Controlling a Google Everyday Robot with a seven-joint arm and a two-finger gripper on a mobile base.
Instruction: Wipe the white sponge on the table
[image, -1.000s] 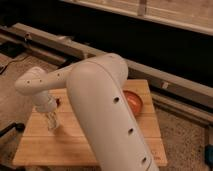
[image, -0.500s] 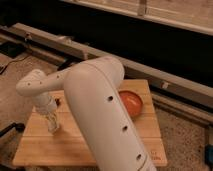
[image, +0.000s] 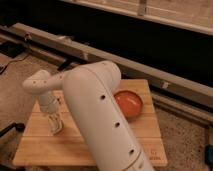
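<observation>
Camera view: you are looking down over the robot's own big white arm (image: 102, 115), which crosses the middle of the frame and hides much of the table (image: 145, 145).
Gripper: the gripper (image: 56, 127) points straight down at the left part of the tabletop, fingers drawn together, its tip a little above the planks.
White sponge: something pale shows at the fingertips, but you cannot tell whether it is the white sponge (image: 57, 129) or part of the fingers; no sponge lies elsewhere on the visible wood.
Other things: an orange bowl (image: 129, 103) sits toward the far right of the table, well apart from the gripper.
Step in hand: judged as lowering the closed gripper toward the table, not yet wiping.
Next move: you would need steady downward pressure and a sideways sweep along the planks, kept clear of the bowl.
</observation>
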